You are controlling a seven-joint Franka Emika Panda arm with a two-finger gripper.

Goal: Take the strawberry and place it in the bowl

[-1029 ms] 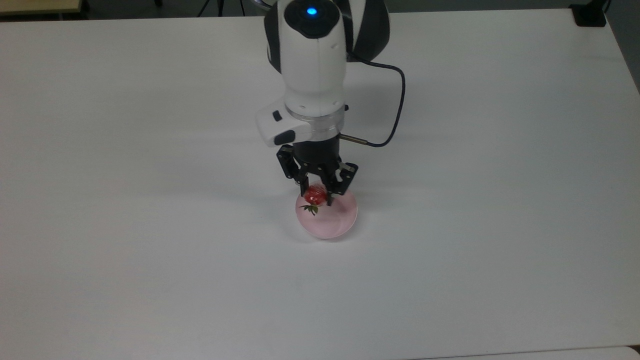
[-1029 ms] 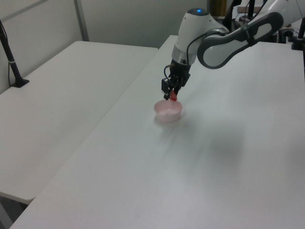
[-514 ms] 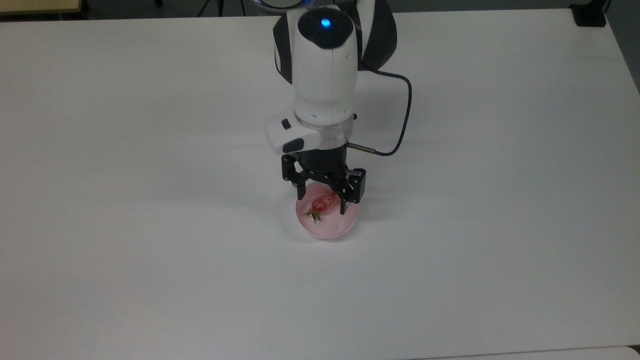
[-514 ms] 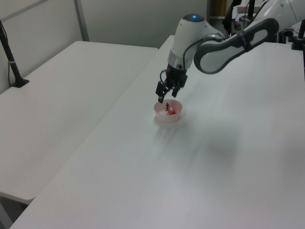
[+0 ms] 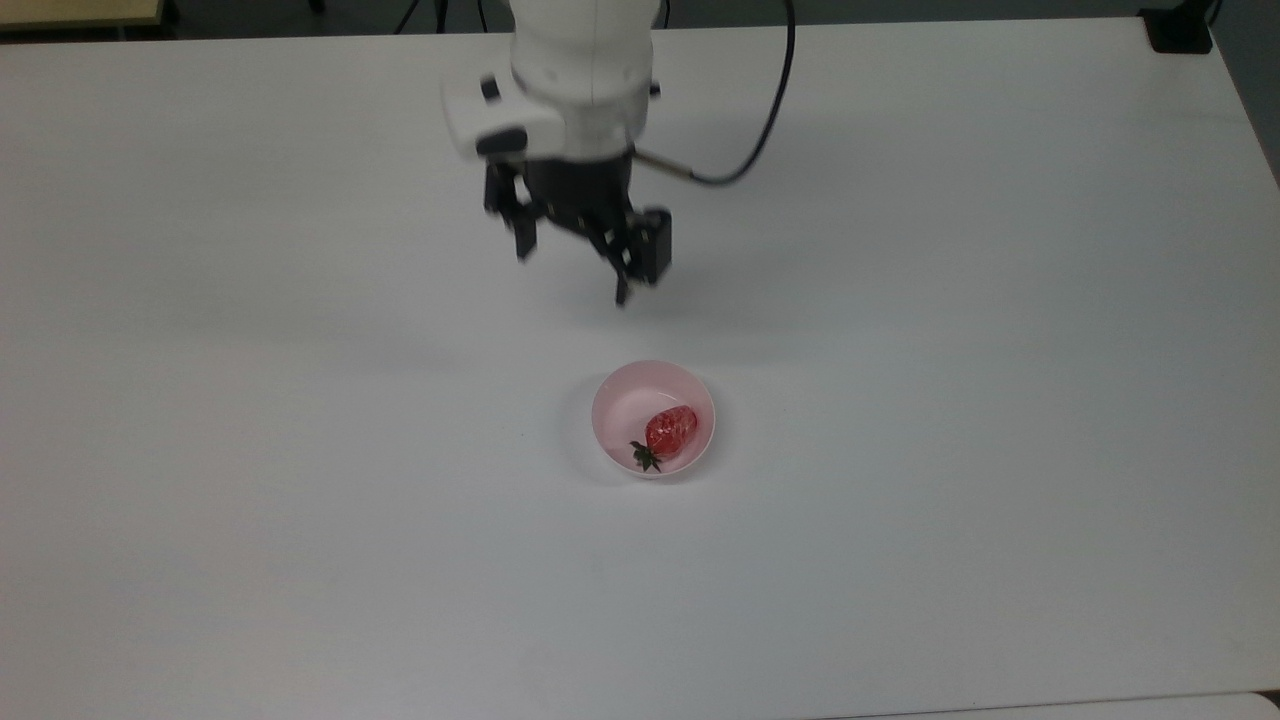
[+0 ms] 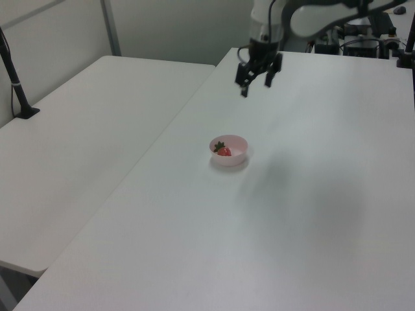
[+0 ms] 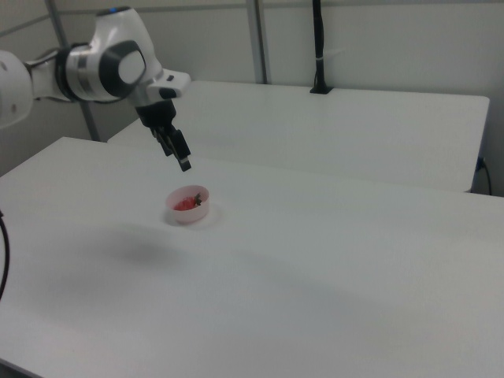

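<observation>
Strawberry (image 5: 671, 430) lay inside the pink bowl (image 5: 625, 400), red body toward the top view's right, green leaves toward the rim nearest that camera. Bowl sat on the white table (image 5: 300, 500). Gripper (image 5: 572, 268) hung in the air well apart from the bowl, above it in the top view, fingers (image 5: 524, 236) spread, nothing held. Left view had the gripper (image 6: 255, 83) up past the bowl (image 6: 237, 156) with the strawberry (image 6: 223, 151) in it. Right view: gripper (image 7: 178, 155) above the bowl (image 7: 179, 213), strawberry (image 7: 187, 204) inside. Black cable (image 5: 765, 110) ran from the wrist.
</observation>
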